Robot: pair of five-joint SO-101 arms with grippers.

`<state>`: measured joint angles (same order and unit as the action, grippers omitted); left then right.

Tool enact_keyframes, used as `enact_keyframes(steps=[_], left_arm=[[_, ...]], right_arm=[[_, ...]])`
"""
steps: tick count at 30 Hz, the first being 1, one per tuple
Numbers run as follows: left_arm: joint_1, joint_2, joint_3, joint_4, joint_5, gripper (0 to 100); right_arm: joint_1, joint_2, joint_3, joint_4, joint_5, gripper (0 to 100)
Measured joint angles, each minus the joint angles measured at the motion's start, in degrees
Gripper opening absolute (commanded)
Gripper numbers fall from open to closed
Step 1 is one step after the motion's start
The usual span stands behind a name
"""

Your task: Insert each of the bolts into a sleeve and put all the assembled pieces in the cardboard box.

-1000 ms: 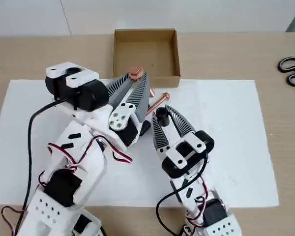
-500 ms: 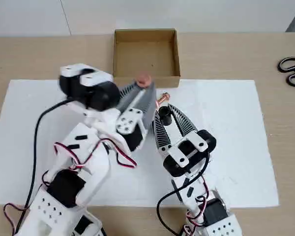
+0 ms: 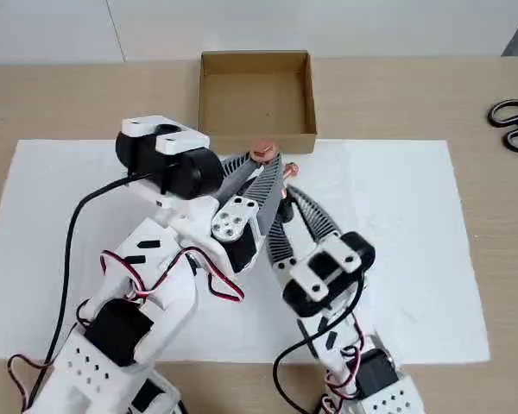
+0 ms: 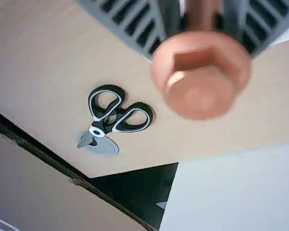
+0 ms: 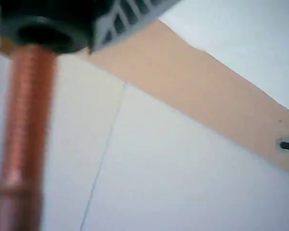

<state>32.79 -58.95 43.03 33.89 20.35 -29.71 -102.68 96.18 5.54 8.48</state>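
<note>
My left gripper (image 3: 263,160) is shut on a copper bolt (image 3: 262,153), just in front of the cardboard box (image 3: 257,57). Its head (image 4: 200,74) shows large in the left wrist view, with the grey fingers (image 4: 130,19) on either side of the shaft. My right gripper (image 3: 289,200) sits right under and beside the left one, shut on a black sleeve (image 5: 48,29). A threaded copper shaft (image 5: 24,134) runs up to the sleeve's mouth; I cannot tell whether it is inside. A second bolt head (image 3: 290,170) lies on the white paper (image 3: 397,224) beside both grippers.
The box stands open and holds nothing, at the far edge of the paper. Black-handled scissors (image 3: 514,121) lie on the wooden table at the far right, also seen as scissors (image 4: 118,113) from the left wrist. The paper's right half is free.
The left arm has swung right and toward the right gripper, carrying its bolt over the sleeve. The right gripper has hardly moved.
</note>
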Motion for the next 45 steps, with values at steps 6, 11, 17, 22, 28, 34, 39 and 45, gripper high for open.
enact_keyframes(steps=[6,11,17,22,28,34,39,45], left_arm=[[-0.09,0.00,2.20,-0.26,0.00,1],[0.18,0.00,6.24,-0.35,0.00,1],[0.26,-0.09,6.68,-0.26,-0.44,15],[0.09,0.00,5.19,9.14,-4.57,35],[-0.26,0.00,2.02,11.52,-5.36,36],[-8.88,0.00,-3.60,8.35,-7.82,31],[-15.03,-3.16,-5.54,8.00,-8.88,14],[-16.44,-16.00,1.76,10.46,-8.88,1]], right_arm=[[-0.35,0.00,0.00,-0.35,2.81,0.4],[-0.53,0.09,0.00,-0.35,2.90,0.4],[-0.44,0.09,0.00,-0.35,2.90,0.4],[-0.44,0.09,0.00,-0.35,2.99,0.4],[-0.35,-0.09,0.00,-0.44,2.99,0.4],[-0.53,-0.09,0.00,-0.44,2.99,0.4],[-0.53,-0.09,0.00,-0.44,2.99,0.4],[1.93,-0.09,0.00,-0.44,2.99,0.4]])
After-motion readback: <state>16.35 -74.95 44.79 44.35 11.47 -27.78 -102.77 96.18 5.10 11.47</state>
